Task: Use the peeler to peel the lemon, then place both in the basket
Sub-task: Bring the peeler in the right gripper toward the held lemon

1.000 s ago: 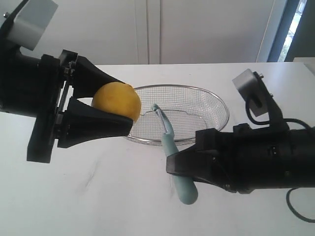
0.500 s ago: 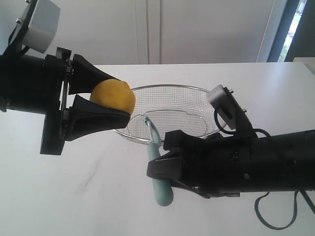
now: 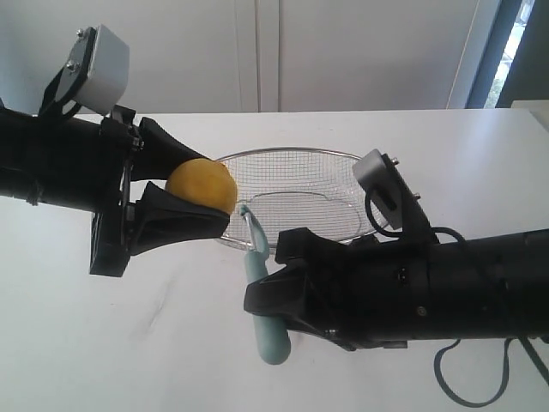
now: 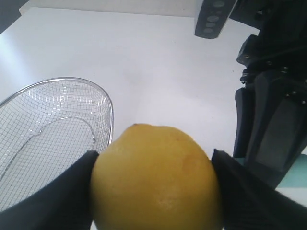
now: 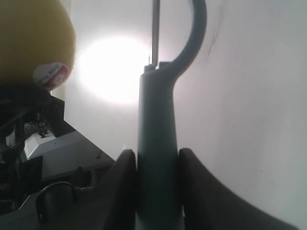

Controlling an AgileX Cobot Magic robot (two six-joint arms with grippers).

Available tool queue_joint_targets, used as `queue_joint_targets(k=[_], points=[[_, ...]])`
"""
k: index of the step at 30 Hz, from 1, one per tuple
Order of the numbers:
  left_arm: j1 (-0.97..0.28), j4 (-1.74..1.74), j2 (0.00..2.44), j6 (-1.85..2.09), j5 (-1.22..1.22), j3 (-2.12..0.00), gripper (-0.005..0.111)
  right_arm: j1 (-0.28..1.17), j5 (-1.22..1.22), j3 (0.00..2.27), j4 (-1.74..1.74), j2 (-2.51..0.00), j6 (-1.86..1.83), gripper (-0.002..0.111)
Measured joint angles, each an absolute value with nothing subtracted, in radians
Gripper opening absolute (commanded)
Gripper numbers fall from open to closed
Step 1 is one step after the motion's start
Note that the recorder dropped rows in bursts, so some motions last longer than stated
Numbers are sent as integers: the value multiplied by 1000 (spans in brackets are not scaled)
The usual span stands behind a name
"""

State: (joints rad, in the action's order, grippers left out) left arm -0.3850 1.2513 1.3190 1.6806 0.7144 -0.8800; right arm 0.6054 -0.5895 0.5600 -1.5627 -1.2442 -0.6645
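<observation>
The yellow lemon (image 3: 202,185) hangs in the air at the left, clamped between the two black fingers of my left gripper (image 3: 210,193). Seen from the left wrist, the lemon (image 4: 156,179) fills the gap between the fingers. My right gripper (image 3: 262,287) is shut on the teal handle of the peeler (image 3: 262,309), which stands nearly upright with its curved blade head just below and right of the lemon. In the right wrist view the peeler (image 5: 157,139) rises between the fingers with the lemon (image 5: 33,40) beside its head. The wire mesh basket (image 3: 343,159) sits behind both.
The white table (image 3: 171,343) spreads under both arms. The basket rim (image 4: 108,103) lies close beside the lemon in the left wrist view. The black right arm (image 3: 446,287) stretches across the front right, with a cable loop (image 3: 467,390) hanging below it.
My right gripper has carried the peeler leftward, bringing its blade head close under the lemon. The left gripper with the lemon has shifted slightly right and tilted.
</observation>
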Motion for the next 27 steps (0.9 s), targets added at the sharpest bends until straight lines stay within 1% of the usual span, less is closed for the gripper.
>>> queue_joint_targets(k=[22,27], points=[[-385,1251,1319,1681,713,-880,0,605,-664,560,-1569,-1244,-699,0],[-385,1251,1355,1681,717,-880,0,605,-666,560,-1569,-1244,-699,0]])
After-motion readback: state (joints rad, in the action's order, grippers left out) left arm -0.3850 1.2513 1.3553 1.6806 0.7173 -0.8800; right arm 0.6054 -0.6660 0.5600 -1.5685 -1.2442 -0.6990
